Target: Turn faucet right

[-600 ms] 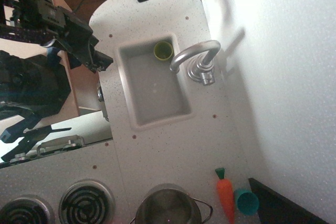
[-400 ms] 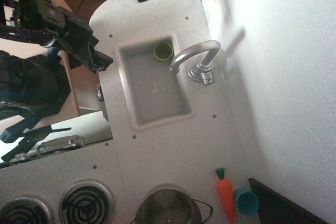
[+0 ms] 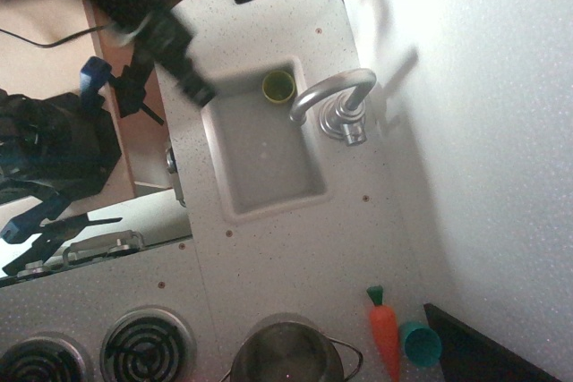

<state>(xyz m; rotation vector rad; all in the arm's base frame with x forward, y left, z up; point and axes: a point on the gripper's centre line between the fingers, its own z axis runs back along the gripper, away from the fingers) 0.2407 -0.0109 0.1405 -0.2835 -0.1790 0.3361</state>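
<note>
So the faucet (image 3: 333, 103) sits on the worktop (image 3: 304, 248) right behind the sink (image 3: 264, 145), chrome base at the sink's back edge and the arched spout curling out over the basin. Spout tip hangs just beside a little yellow-green cup (image 3: 278, 87) that's parked in the sink's far corner.

The gripper (image 3: 195, 91) is a motion-blurred black smear at the sink's opposite corner, well apart from the spout. Whether the jaws are open or closed, honestly can't tell, way too blurry.

Looks like the approach step, nothing touched yet. To do it well, the arm probably wants to come in alongside the spout's curved part, not the base, and push sideways near the tip where there's more leverage. It should come in low enough to catch the spout and keep clear of the cup.

The carrot (image 3: 385, 332), teal cup (image 3: 421, 343) and pot (image 3: 288, 352) are all well away from the sink, no bother.
</note>
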